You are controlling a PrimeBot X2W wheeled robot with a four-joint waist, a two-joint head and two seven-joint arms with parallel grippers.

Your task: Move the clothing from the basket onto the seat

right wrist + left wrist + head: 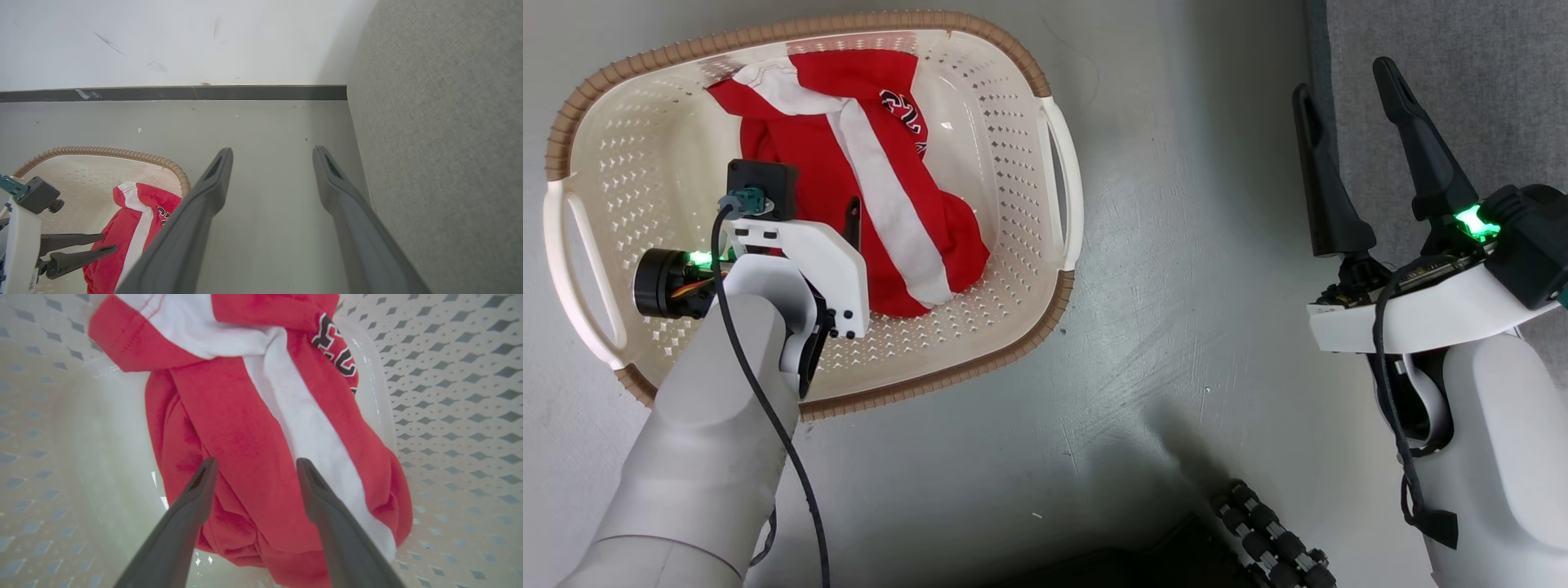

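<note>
The cream basket (1013, 106) with a brown rim stands on the floor at the upper left. Inside it lies the red clothing (809, 155), crumpled, with a white stripe and dark lettering. My left gripper (256, 462) reaches down into the basket and stands open, its fingertips either side of a red fold of the clothing (245, 428). One of its fingers (852, 222) shows beside the wrist. My right gripper (1347, 82) is open and holds nothing, hovering over the floor at the edge of the grey seat (1486, 49).
Bare grey floor (1176, 286) separates the basket from the seat (441, 143). A white wall with a dark baseboard (245, 92) runs behind. A dark roller wheel (1270, 531) of my base sits at the bottom.
</note>
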